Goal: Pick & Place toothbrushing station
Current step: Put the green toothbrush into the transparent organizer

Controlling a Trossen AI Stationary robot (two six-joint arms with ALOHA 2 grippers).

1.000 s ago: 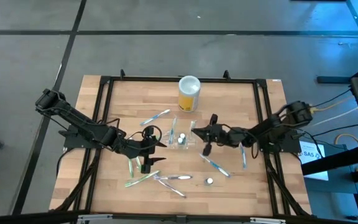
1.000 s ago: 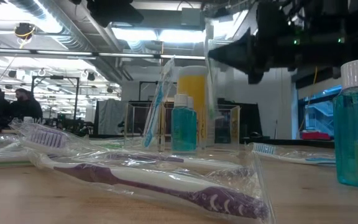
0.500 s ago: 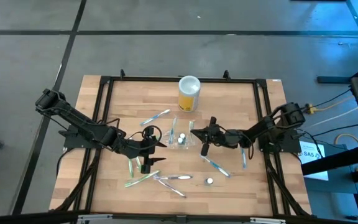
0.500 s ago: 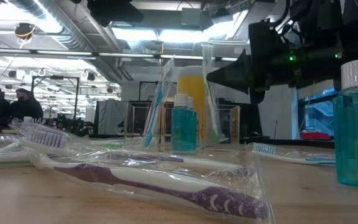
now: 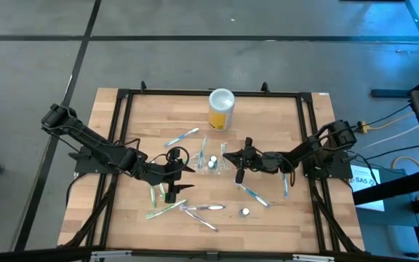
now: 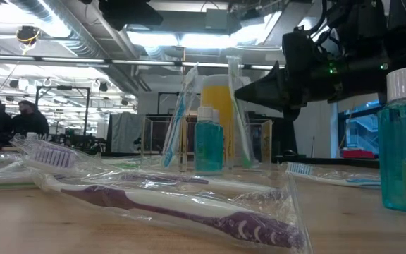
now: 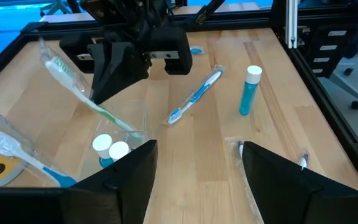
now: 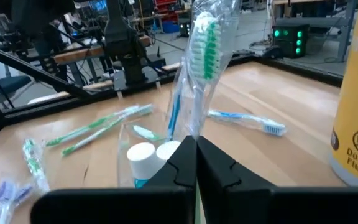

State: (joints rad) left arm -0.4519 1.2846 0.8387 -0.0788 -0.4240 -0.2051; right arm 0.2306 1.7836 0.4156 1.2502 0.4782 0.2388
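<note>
The clear see-through container stands at mid-table, holding two small white-capped blue bottles and a wrapped blue toothbrush. My right gripper is just right of it, shut on a wrapped green toothbrush that leans with its lower end in the container. My left gripper is open and empty, left of and nearer than the container; in the left wrist view its fingers stand apart over bare wood. My right gripper pinches the wrapped green toothbrush between its two shut fingers on the upper part of its handle. The fingers come level from the table's right side and lie across it. The brush stands tilted, bristle head up, lower end inside the container.
A yellow canister with a white lid stands behind the container. Wrapped toothbrushes lie scattered: a blue one, green ones, a purple one near the front. A small blue bottle stands at the near right.
My right gripper has come down, staying shut on the green toothbrush. The brush has tipped from upright to leaning, its lower end now down in the container.
</note>
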